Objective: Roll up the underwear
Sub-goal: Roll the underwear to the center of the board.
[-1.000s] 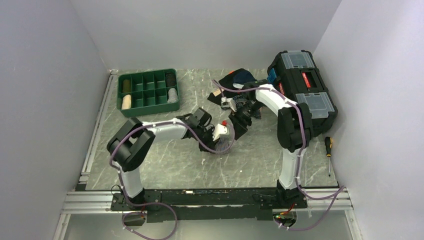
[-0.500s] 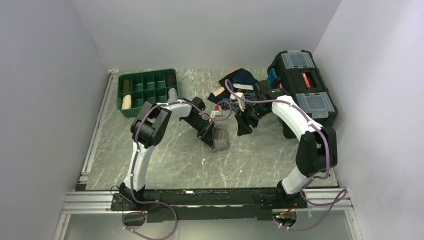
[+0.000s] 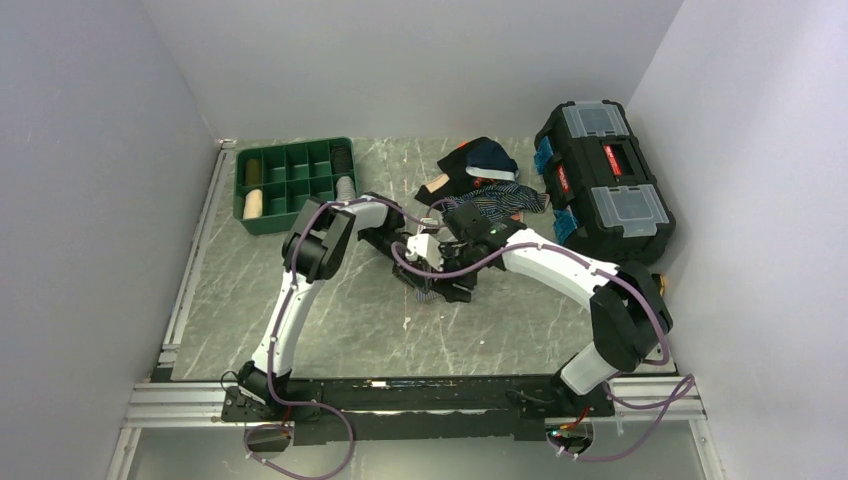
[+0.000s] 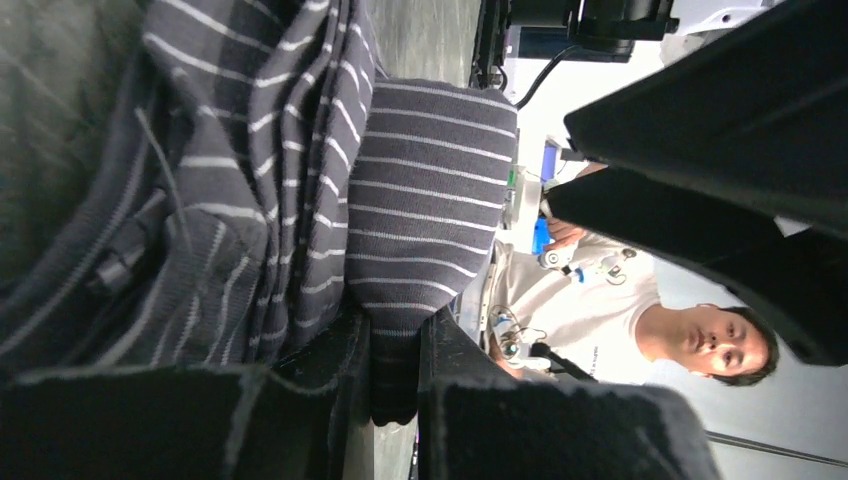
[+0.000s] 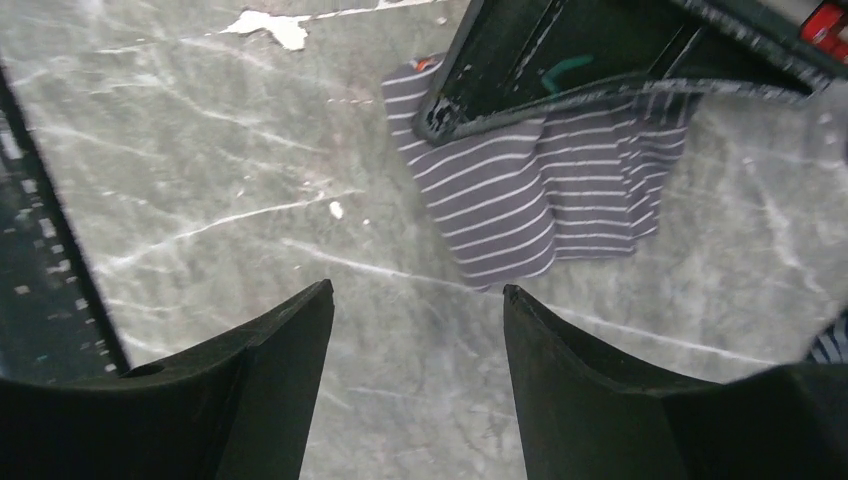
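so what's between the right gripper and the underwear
Nothing but bare marble table, shown in the right wrist view; the right gripper is open, short of the underwear.

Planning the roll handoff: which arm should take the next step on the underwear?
Right, probably. The left gripper is shut on a fold of the underwear. The right gripper is open over the table beside the cloth, holding nothing.

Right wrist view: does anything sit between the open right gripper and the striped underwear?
Nothing visible does. Only bare grey marble tabletop separates the right gripper from the grey white-striped cloth underwear. The left gripper is clamped on the underwear's far side, off that path.
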Robot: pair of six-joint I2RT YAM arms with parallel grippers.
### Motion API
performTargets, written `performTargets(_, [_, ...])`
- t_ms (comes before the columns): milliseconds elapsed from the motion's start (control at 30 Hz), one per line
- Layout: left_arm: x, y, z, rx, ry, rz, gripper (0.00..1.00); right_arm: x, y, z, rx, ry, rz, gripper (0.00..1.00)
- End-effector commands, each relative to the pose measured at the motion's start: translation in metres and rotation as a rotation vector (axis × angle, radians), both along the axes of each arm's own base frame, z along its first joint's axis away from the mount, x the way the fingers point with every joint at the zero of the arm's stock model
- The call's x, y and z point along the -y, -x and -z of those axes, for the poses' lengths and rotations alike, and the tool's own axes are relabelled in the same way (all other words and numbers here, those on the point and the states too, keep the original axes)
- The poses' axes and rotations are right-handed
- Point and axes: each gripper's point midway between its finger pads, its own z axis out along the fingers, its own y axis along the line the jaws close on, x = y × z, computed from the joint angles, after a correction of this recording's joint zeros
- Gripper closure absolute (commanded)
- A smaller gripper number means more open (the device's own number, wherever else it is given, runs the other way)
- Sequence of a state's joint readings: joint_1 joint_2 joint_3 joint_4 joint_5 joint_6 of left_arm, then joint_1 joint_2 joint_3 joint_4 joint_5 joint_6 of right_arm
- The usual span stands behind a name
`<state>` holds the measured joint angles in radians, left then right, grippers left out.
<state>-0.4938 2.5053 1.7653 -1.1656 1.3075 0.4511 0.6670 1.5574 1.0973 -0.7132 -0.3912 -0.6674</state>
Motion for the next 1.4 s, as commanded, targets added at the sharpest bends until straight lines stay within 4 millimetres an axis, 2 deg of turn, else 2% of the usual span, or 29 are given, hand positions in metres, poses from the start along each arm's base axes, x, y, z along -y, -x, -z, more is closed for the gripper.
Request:
performTargets(0, [-0.011,0.003,0.027,0.023,-0.074,0.04,1.0,-0.013,-0.036,-0.004,0.232,0.037,-0.003,0.34])
performTargets(167, [-0.012,0.001,0.028,0.029,-0.082,0.041,1.0,-0.021,-0.042,0.007,0.285,0.092,-0.059,0.3])
performTargets(367, [-0.011,0.0,0.026,0.033,-0.083,0.044,1.0,-0.022,-0.042,0.034,0.271,0.145,-0.102,0.31])
performTargets(533, [-0.012,0.0,0.028,0.038,-0.09,0.045,1.0,-0.023,-0.036,0.058,0.22,0.157,-0.113,0.45])
performTargets(667, [-0.012,-0.001,0.027,0.048,-0.096,0.046,1.0,-0.023,-0.02,0.073,0.117,0.158,-0.126,0.58])
performTargets(767, [-0.014,-0.002,0.026,0.072,-0.104,0.05,0.94,-0.02,-0.004,0.082,0.038,0.166,-0.139,0.74])
performTargets(933, [-0.018,-0.003,0.024,0.121,-0.132,0.053,0.78,-0.012,0.019,0.089,-0.077,0.178,-0.154,0.98])
performTargets(1200, [-0.032,-0.01,0.009,0.197,-0.155,0.039,0.47,0.002,0.05,0.094,-0.223,0.206,-0.15,1.0])
performTargets(1367, [-0.045,-0.01,-0.003,0.24,-0.166,0.026,0.43,0.007,0.06,0.093,-0.274,0.211,-0.134,1.0])
